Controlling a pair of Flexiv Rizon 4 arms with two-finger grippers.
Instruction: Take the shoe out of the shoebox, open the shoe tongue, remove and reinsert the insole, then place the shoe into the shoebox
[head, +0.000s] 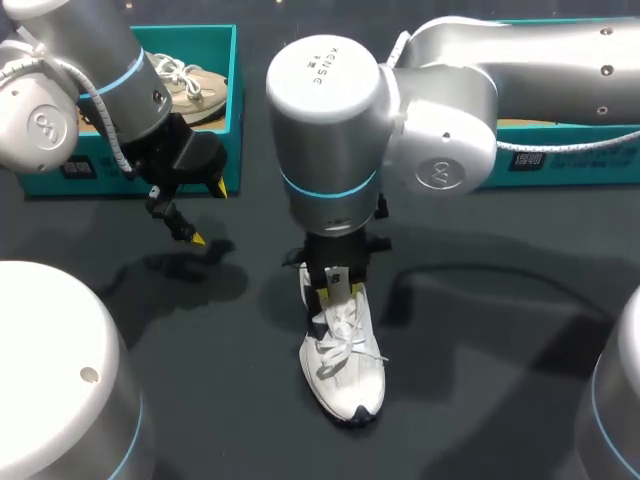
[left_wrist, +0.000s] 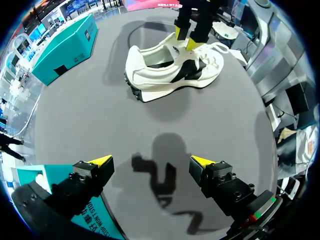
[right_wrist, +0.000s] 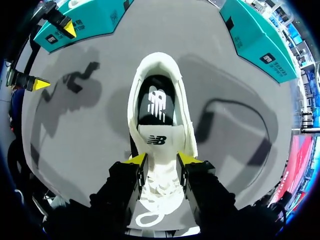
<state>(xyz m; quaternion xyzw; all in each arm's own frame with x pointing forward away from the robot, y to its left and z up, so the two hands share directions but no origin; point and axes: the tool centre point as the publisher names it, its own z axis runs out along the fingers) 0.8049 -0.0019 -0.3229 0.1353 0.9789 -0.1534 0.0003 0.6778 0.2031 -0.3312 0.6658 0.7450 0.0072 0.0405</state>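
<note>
A white lace-up shoe (head: 343, 365) stands upright on the dark table, toe towards the front edge. My right gripper (head: 335, 287) comes down over its opening and is shut on the white tongue (right_wrist: 160, 141), one yellow fingertip on each side. Beyond the tongue, the black insole (right_wrist: 157, 102) with a white logo lies inside the shoe. My left gripper (head: 190, 212) hangs open and empty over the table to the shoe's left, in front of the left teal shoebox (head: 232, 110). In the left wrist view the shoe (left_wrist: 165, 72) lies well ahead of the open left gripper (left_wrist: 150, 162).
The left shoebox holds a beige shoe (head: 195, 85). A second teal shoebox (head: 560, 160) stands at the back right, partly behind my right arm. Bare table surrounds the white shoe.
</note>
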